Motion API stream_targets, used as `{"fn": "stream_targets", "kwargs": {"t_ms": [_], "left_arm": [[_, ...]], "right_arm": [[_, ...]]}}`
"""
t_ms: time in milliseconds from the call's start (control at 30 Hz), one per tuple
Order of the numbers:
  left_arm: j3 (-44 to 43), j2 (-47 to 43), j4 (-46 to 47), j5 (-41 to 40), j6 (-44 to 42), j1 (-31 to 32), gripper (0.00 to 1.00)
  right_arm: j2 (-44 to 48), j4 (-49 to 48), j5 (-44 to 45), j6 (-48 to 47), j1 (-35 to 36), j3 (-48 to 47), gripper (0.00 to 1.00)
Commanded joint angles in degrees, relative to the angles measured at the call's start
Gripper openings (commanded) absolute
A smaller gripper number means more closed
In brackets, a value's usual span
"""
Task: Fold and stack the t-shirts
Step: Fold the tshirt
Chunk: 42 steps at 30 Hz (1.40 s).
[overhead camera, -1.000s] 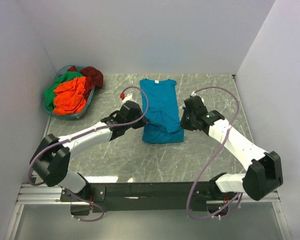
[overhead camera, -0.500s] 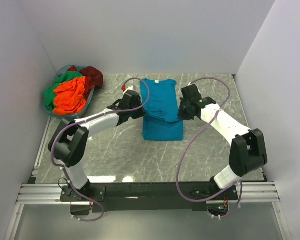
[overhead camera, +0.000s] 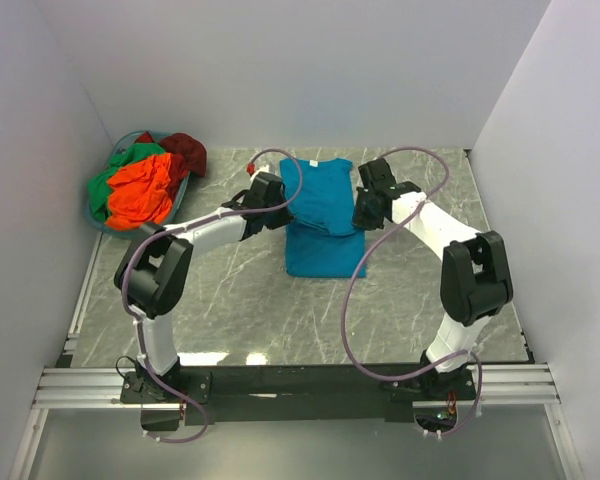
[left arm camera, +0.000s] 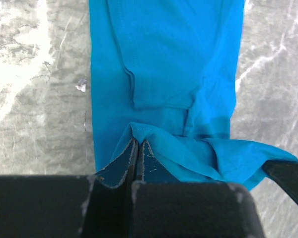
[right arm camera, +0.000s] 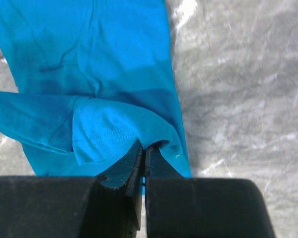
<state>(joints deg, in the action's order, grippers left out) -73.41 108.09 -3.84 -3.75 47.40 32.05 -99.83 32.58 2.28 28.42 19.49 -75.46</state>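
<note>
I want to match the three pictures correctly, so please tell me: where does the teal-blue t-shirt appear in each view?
Top external: the teal-blue t-shirt lies in the middle, slightly above centre.
Left wrist: it fills the upper middle, its edge pinched by the left gripper.
Right wrist: it fills the upper left, its edge pinched by the right gripper.
Shared landmark: the grey marble table.
</note>
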Motion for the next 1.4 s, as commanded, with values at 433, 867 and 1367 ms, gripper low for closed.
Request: {"fn": "stream_targets", "kwargs": {"t_ms": [433, 867, 1367], "left_arm": [[-3.1, 2.3, 4.7, -4.7, -2.2, -0.4, 0.11], [-2.2, 0.0, 6.4, -0.6, -1.4, -0.6, 0.99], [3.3, -12.3, 4.9, -0.4, -2.4, -0.2, 0.99]], "right_arm": [[-7.0, -3.5, -0.9, -1.8, -0.9, -7.9, 0.00], [-7.1, -2.4, 0.1, -2.1, -0.9, -8.6, 0.12], [1.6, -2.2, 2.2, -1.8, -0.8, -5.1, 0.84]]}}
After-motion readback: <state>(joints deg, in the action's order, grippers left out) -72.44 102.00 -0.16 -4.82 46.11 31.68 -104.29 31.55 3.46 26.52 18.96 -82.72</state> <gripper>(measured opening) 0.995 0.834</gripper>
